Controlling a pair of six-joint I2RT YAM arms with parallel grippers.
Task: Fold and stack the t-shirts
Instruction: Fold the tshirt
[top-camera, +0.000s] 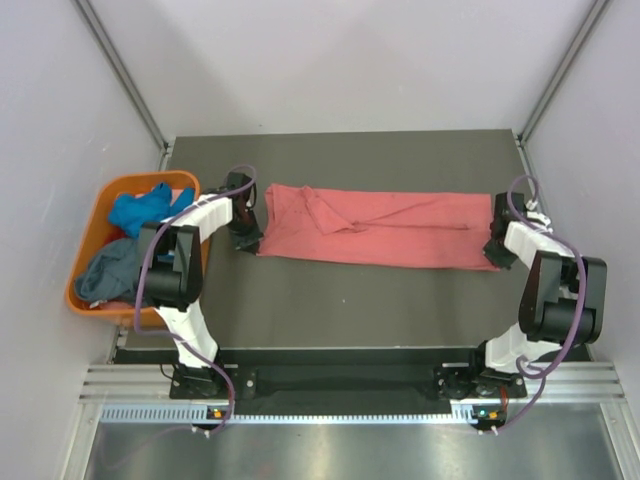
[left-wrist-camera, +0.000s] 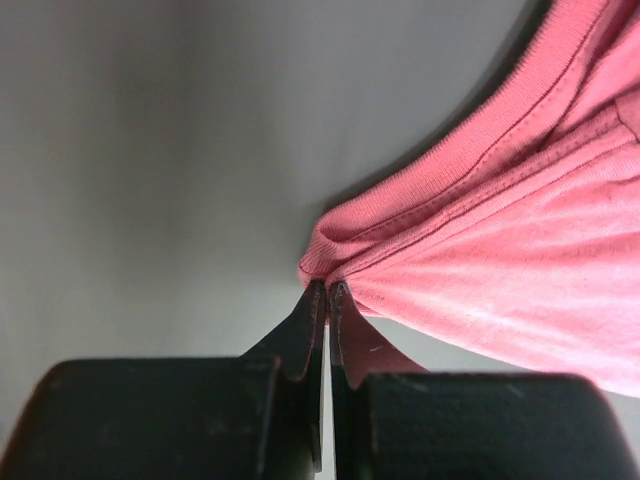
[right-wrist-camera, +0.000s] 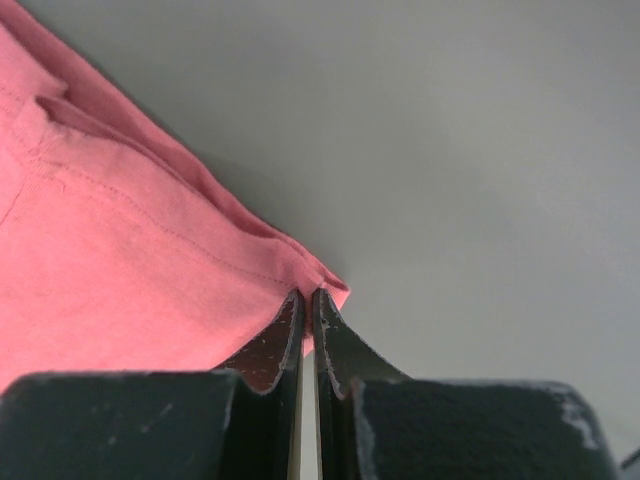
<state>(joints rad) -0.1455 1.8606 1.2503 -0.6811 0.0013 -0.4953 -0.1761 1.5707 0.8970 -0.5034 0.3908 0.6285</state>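
A salmon-pink t-shirt (top-camera: 380, 226) lies as a long folded band across the middle of the dark table. My left gripper (top-camera: 247, 238) is shut on the shirt's near left corner (left-wrist-camera: 325, 262), its fingertips pinching the hem. At the opposite end, my right gripper (top-camera: 495, 252) is shut on the near right corner (right-wrist-camera: 325, 285), with cloth bunched between the tips. A bright blue t-shirt (top-camera: 142, 209) and a slate grey-blue t-shirt (top-camera: 108, 273) lie crumpled in the tub on the left.
An orange plastic tub (top-camera: 88, 236) stands on the table's left side, beside the left arm. Grey walls close in on both sides. A metal rail (top-camera: 340, 385) runs along the near edge under the arm bases.
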